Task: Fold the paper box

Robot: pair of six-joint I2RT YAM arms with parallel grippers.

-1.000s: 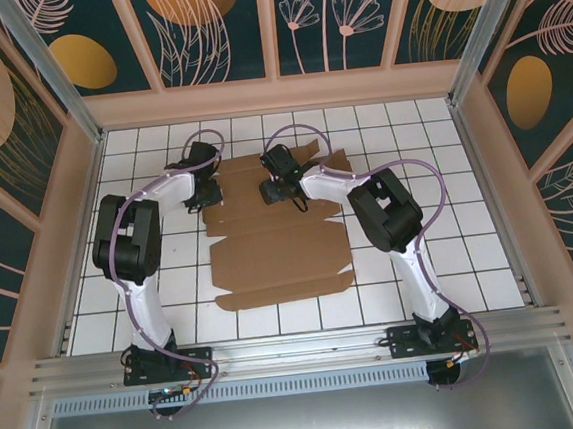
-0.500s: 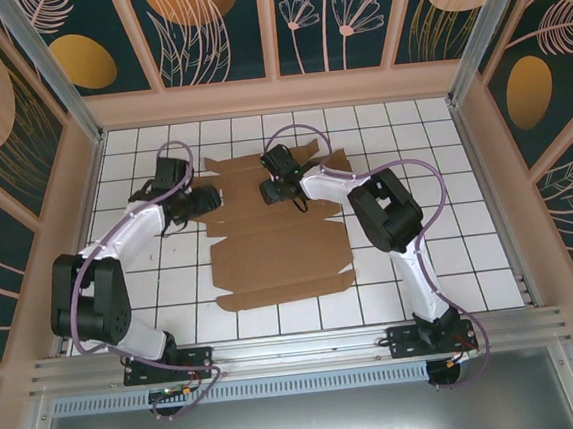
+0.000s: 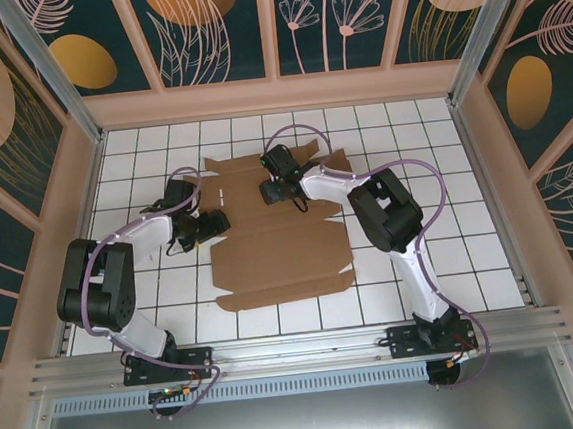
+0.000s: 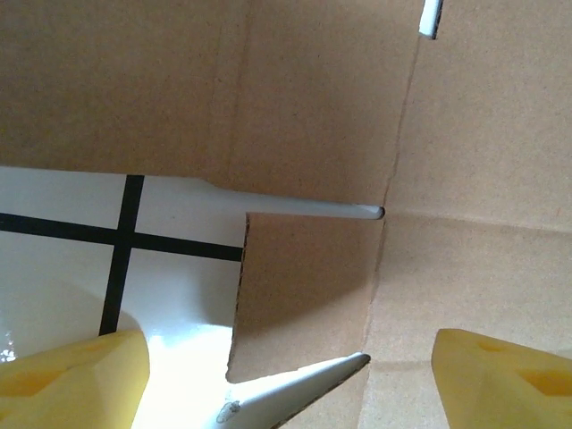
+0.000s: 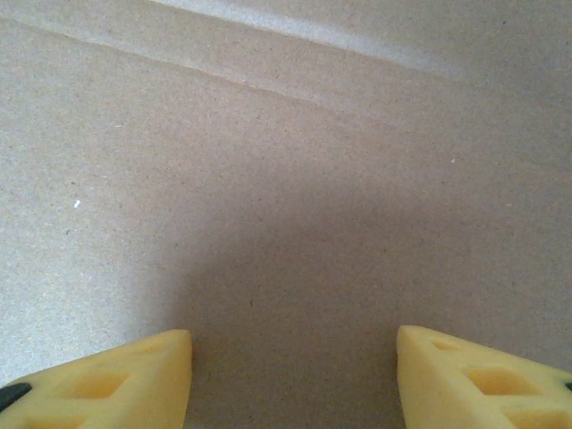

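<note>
- Top external view: the paper box [image 3: 280, 250] lies flat and unfolded on the white table [image 3: 451, 260]. It is a wide brown sheet with flaps.
- The left gripper [image 3: 217, 223] is at the left edge of the box, about halfway along that side.
- In the left wrist view its yellow fingers [image 4: 71, 380] are wide apart and hold nothing. One is over the table beside the box, and the other is over the box. A small side flap [image 4: 304, 286] lies below the gap.
- The right gripper [image 3: 270, 190] is over the far part of the box, near the middle.
- In the right wrist view it is spread wide too, over bare brown cardboard, and it holds nothing.
</note>
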